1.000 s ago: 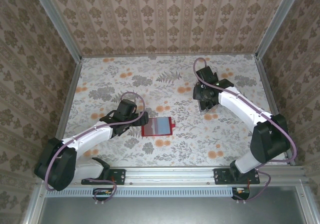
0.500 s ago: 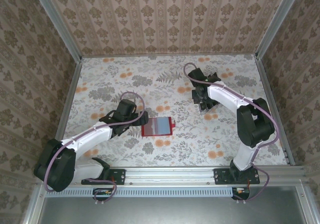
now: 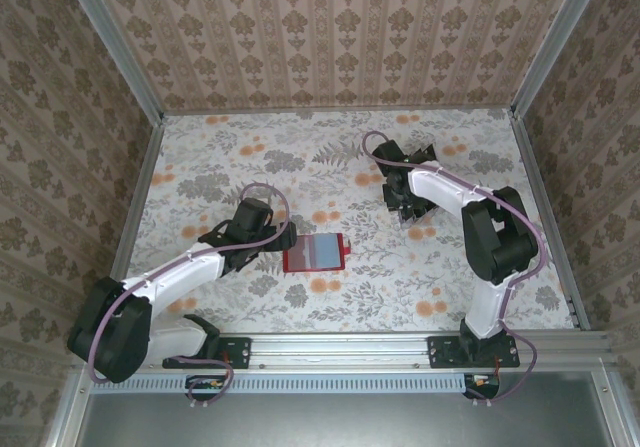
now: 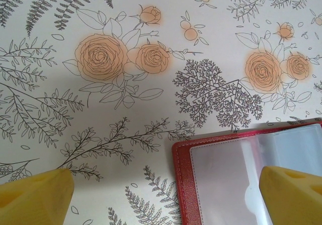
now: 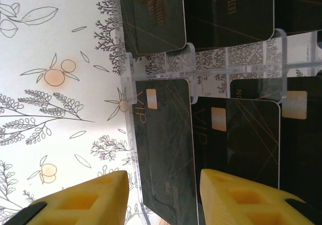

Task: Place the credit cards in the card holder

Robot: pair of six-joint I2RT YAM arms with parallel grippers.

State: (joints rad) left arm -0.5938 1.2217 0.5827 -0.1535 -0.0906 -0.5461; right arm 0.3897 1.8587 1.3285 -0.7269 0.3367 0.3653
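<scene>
Right claw (image 5: 163,187) astride credit card (image 5: 163,134), card holder (image 3: 315,252) open

The bench (image 3: 250,157) is pale, with grey leaves and orange flowers drawn all over it. A red card holder (image 3: 316,253) lies open and flat on it, near the middle. A clear plastic rack (image 5: 241,59) stands on the bench, further back on the right, with black credit cards (image 5: 166,149) in it.

Damask-papered walls (image 3: 330,37) on 3 sides; floral tabletop (image 3: 230,157) w/ orange roses; even light.
</scene>
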